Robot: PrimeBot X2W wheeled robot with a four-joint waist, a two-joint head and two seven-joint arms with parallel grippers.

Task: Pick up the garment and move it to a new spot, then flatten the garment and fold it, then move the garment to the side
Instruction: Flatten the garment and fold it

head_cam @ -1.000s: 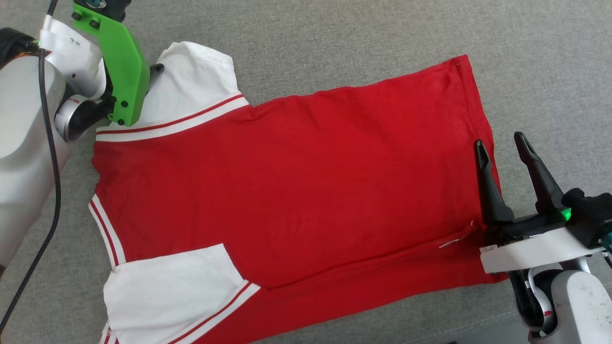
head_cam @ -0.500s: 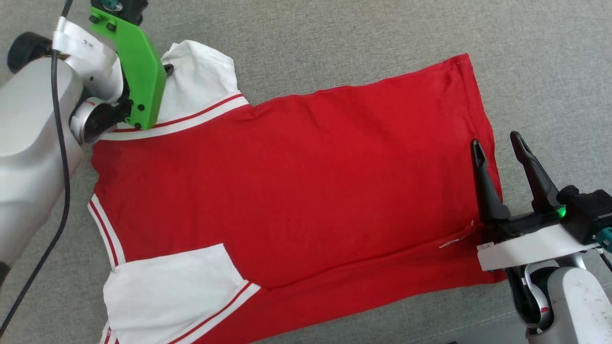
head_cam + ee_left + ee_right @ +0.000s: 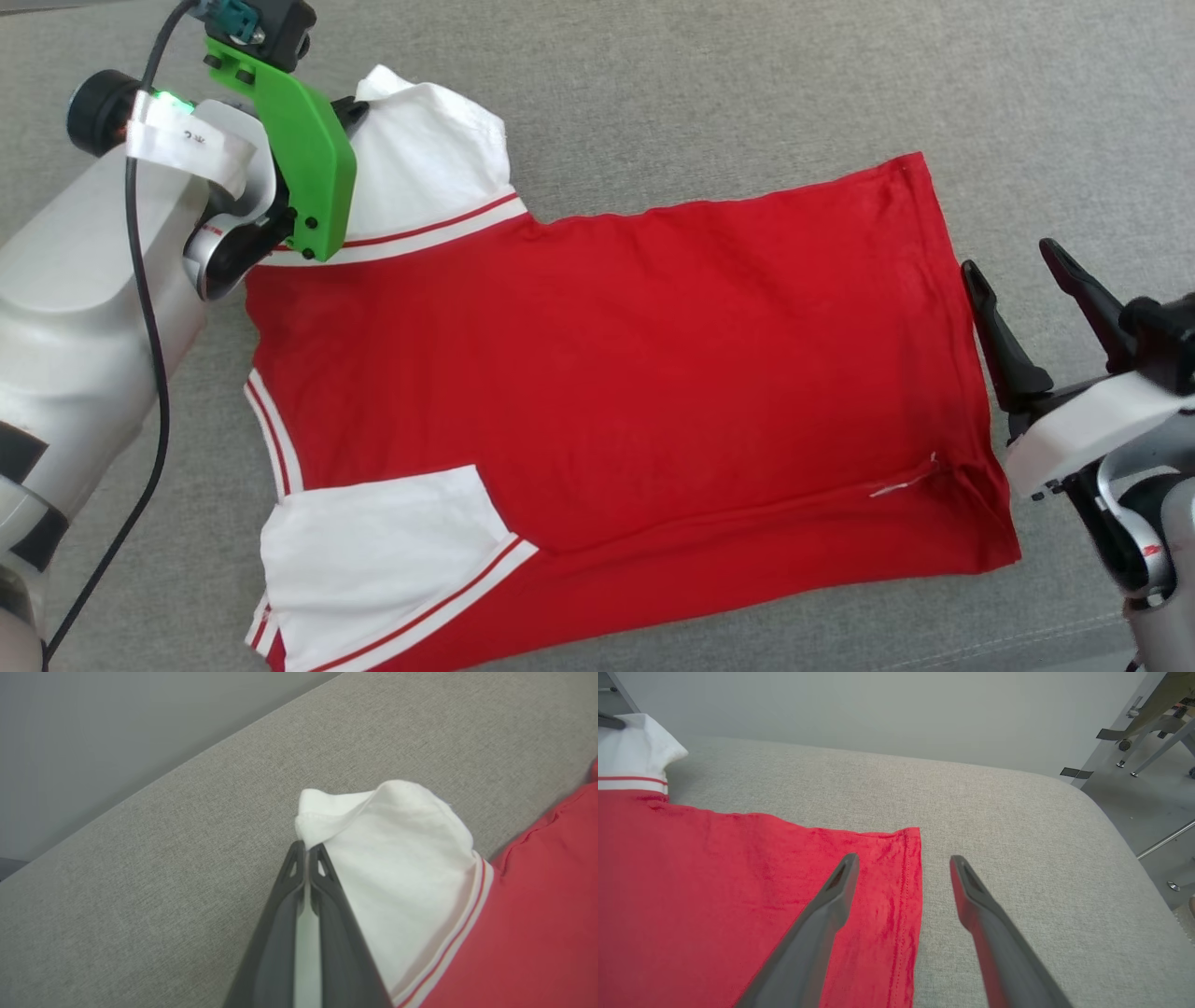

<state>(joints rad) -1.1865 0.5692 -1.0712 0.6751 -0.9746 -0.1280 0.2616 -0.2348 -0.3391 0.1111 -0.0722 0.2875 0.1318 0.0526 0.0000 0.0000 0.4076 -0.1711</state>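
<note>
Mostly hidden, left claw (image 3: 353, 110) pinches the garment (image 3: 607, 355) at 1 sleeve (image 3: 429, 159) — right claw (image 3: 1010, 259) gapes.

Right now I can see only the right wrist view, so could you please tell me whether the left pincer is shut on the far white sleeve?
Observer: Yes. In the left wrist view the left pincer is shut. Its tips seem to be pinching the hem of the far sleeve, which bunches up there.
Operator: Thank you. What is beyond my view, nearer the robot?
Observer: In the head view the near sleeve is folded inward and lies flat on the red body of the garment.
Operator: Is there anything else I should know?
Observer: A small white strip, perhaps a label, sticks out along a crease near the garment's bottom corner.
</note>
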